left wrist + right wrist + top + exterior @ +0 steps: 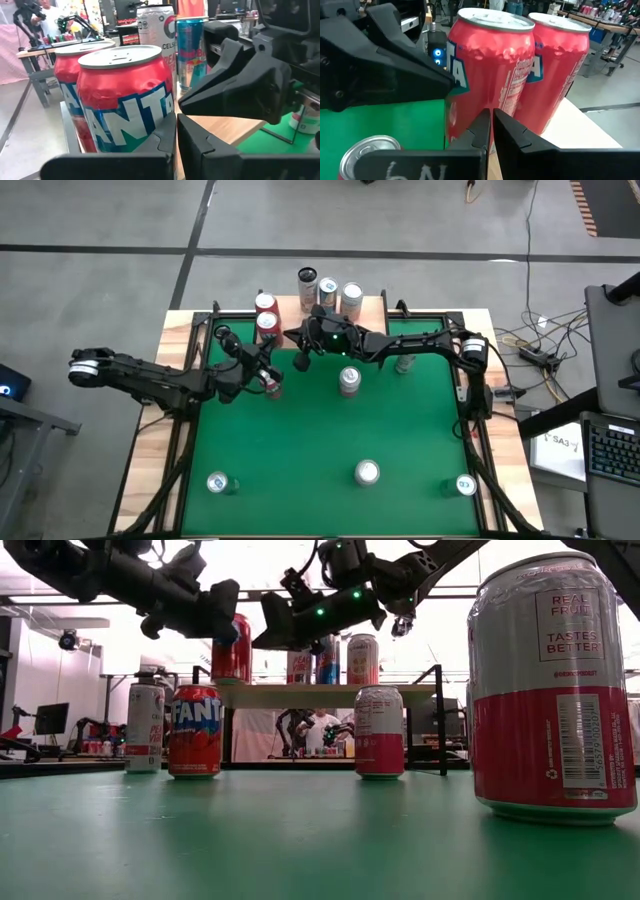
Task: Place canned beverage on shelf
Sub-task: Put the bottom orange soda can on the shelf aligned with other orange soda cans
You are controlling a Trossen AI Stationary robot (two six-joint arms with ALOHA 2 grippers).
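Fanta can on shelf — just beyond both closed, empty grippers.

On the wooden shelf stand five cans: two red Fanta cans, a white Celsius can, a blue Red Bull can and one pale can. On the green table are seven more cans. Two dark arms reach in, one from each side.
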